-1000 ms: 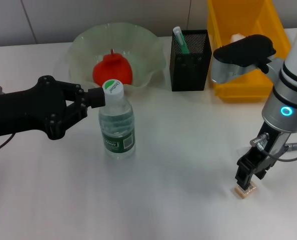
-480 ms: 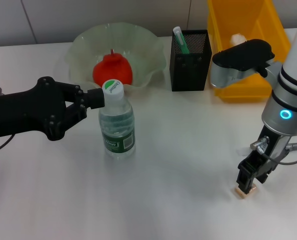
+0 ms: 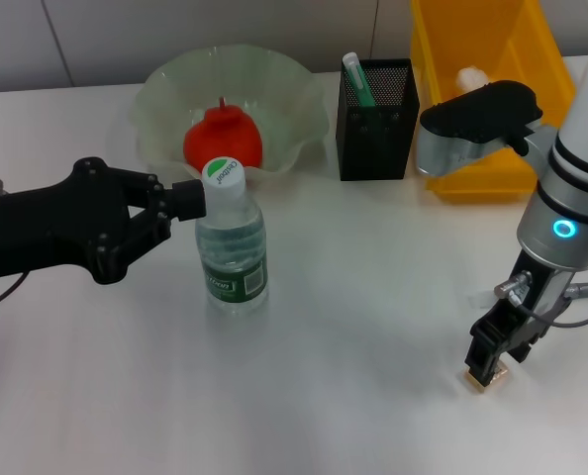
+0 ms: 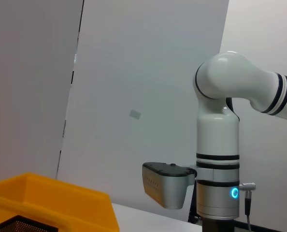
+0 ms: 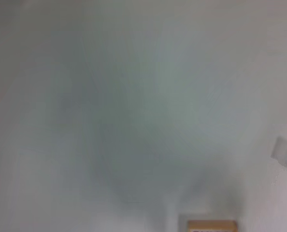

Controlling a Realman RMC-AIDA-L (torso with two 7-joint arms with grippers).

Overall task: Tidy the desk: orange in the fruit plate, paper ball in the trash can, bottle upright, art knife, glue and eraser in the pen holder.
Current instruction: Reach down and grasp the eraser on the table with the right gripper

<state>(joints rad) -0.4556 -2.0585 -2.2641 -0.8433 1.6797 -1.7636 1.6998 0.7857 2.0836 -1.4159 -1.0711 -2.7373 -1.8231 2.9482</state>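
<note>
At 4 o'clock on desk, my right gripper [image 3: 486, 373] sits over eraser [image 3: 489, 380]; finger gap unclear. Centre, pinch short sides, lift straight, carry to pen holder [image 3: 376, 119] at 12. Left gripper [image 3: 183, 198] at bottle [image 3: 231, 243] cap; grip unclear.

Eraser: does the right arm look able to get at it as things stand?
Probably yes. The right gripper hangs directly over the eraser, nothing stands near them on the table, and the left gripper is busy by the bottle.

A white robot arm [image 4: 220, 159] stands upright on the right against a pale wall, with black bands and a glowing blue ring near its base. A grey block juts from its side. The yellow trash can [image 4: 56, 205] fills the lower left corner.
</note>
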